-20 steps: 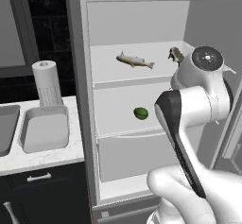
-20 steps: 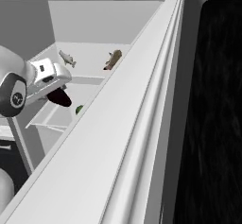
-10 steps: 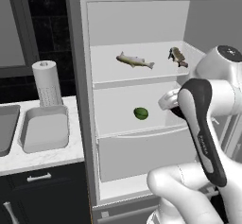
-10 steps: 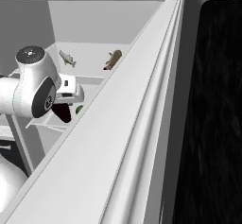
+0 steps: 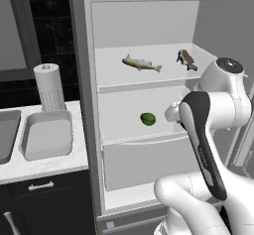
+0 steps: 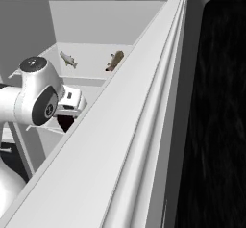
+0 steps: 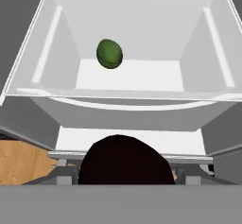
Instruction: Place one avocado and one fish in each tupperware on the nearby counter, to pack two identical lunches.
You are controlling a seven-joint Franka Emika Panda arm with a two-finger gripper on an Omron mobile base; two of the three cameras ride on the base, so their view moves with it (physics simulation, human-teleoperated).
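Holding the dark avocado between its fingers, the gripper sits in front of the open fridge, clamped on the blackish-maroon fruit. In the hand view the fruit bulges up between the two finger tips at the bottom, hiding most of them. In the right base view the same dark avocado hangs just below the white hand, level with the middle shelf.

Green avocado: round, bright green, resting alone on the middle shelf, toward the centre. Hand view puts it left of centre, well back from the shelf's front edge.

Upper shelf: silvery fish lies lengthwise near the middle; olive-brown fish lies at the right end, near the side wall. The two are well apart. Right base view shows both, pale fish to the left, brown one to the right.

Counter, left of the fridge: grey tupperware stands beside the fridge wall. A paper towel roll stands upright just behind it. The edge of a second, darker grey tupperware shows at far left.
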